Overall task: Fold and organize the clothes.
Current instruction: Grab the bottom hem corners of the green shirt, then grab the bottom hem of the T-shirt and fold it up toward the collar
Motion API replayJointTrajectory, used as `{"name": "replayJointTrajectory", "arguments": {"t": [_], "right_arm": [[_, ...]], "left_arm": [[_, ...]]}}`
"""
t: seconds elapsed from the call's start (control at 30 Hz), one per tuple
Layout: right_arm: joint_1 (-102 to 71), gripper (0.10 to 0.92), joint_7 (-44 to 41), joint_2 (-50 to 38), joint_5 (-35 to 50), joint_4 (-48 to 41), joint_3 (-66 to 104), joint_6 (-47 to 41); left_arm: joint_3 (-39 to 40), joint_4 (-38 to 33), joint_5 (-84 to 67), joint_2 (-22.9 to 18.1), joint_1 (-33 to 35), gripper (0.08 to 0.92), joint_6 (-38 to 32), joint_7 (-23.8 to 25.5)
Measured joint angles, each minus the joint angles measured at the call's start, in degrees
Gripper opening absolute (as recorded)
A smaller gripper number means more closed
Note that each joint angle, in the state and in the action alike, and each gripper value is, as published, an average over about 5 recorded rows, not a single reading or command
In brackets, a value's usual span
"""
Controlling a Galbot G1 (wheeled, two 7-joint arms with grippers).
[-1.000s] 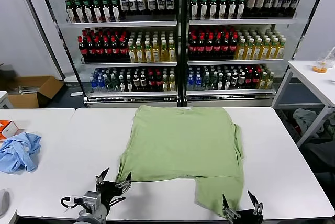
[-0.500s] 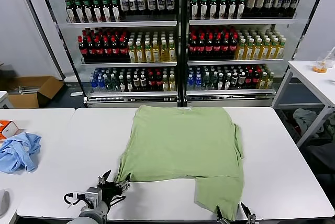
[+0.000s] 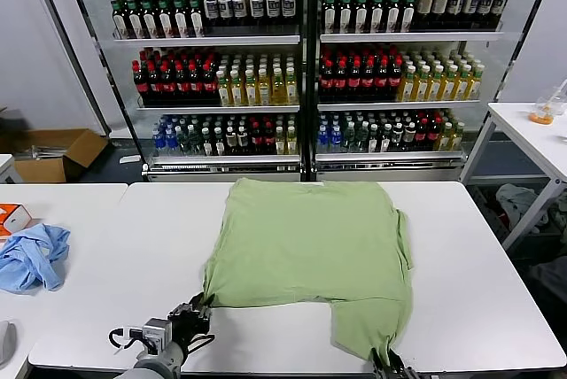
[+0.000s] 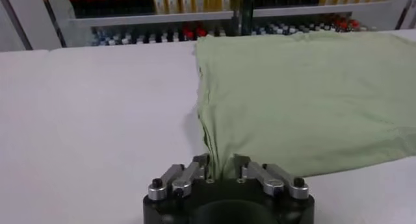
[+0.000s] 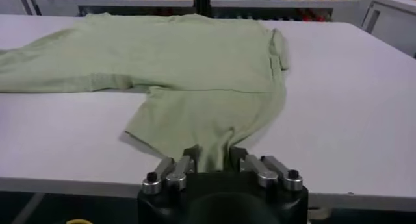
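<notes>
Your left gripper [image 3: 197, 313] sits at the near left corner of the light green polo shirt [image 3: 310, 251], and its fingers [image 4: 201, 165] are pinched together on that corner: in the left wrist view the fabric gathers into narrow pleats that run straight down between the two fingers. Just beyond those fingers the shirt's left edge leads away toward the far side of the white table [image 3: 133, 246], with bare tabletop to the outer side of the gripper.

Your right gripper [image 3: 387, 361] is at the near edge of the table, at the tip of the flap of shirt that hangs lower on the right. Its fingers [image 5: 190, 156] are likewise closed on cloth; the right wrist view shows the flap narrowing into a bunched neck that goes in between them. From that grip the fabric widens out ahead of the fingers into the main body of the shirt.

The shirt lies spread flat in the middle of the table, with no collar, buttons or print to be seen from here. Its far edge reaches close to the table's back edge, and a narrow fold runs along its right side. Well off to the outer side of your left gripper, on the adjoining table, a crumpled light blue cloth [image 3: 32, 257] lies beside a small orange and white box [image 3: 12, 218]. Behind the tables stands a glass-fronted cooler [image 3: 301, 60] stocked with rows of bottles
</notes>
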Motion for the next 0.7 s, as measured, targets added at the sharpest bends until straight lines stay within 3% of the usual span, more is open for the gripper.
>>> {"name": "replayJointTrajectory", "arguments": {"t": [0.13, 0.7], "right_arm": [[-0.2, 0.105, -0.4, -0.3, 0.3, 0.6, 0.7, 0.7], [0.0, 0.105, -1.9, -2.3, 1.6, 5.2, 4.4, 5.5]], "left_arm": [[0.0, -0.4, -1.4, -0.2, 0.3, 0.141, 0.0, 0.3], [-3.2, -3.8, -7.1, -0.5, 2.8, 0.136, -1.2, 0.4]]}}
